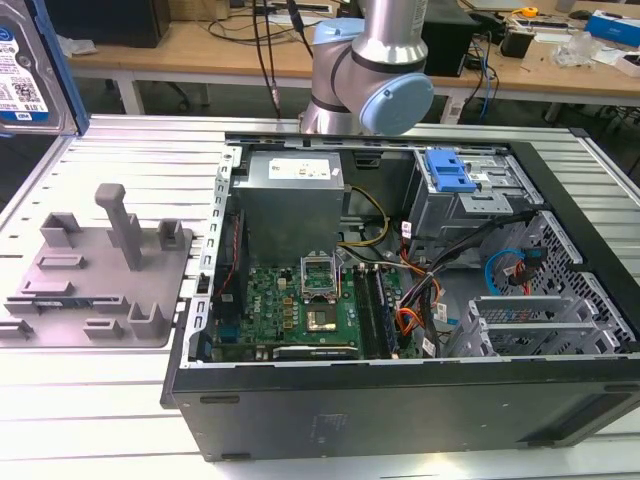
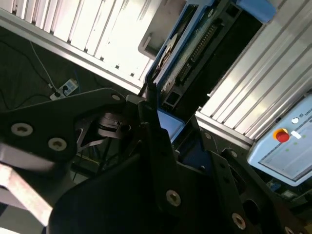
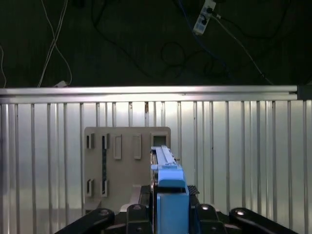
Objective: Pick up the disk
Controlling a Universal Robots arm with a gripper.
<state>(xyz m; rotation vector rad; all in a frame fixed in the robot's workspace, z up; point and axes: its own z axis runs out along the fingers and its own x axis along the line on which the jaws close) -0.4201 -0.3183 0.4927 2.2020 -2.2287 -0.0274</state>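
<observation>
The disk (image 1: 28,70) hangs in the air at the exterior view's far left, label side showing, with a blue rail along its edge. In the first wrist view the disk (image 3: 167,163) is edge-on, its blue rail held between the dark fingers of my gripper (image 3: 171,214), which is shut on it. It hovers high over the grey fixture (image 3: 122,165). In the second wrist view the disk (image 2: 192,46) runs away from the gripper (image 2: 173,131), with its connector edge showing.
The grey fixture (image 1: 95,280) with upright posts lies on the ribbed metal table (image 1: 120,170). An open computer case (image 1: 400,300) with a blue drive-cage bracket (image 1: 447,170) fills the middle. The arm's base (image 1: 370,70) stands behind it. A control pendant (image 2: 282,141) and floor cables (image 3: 204,19) lie past the table edge.
</observation>
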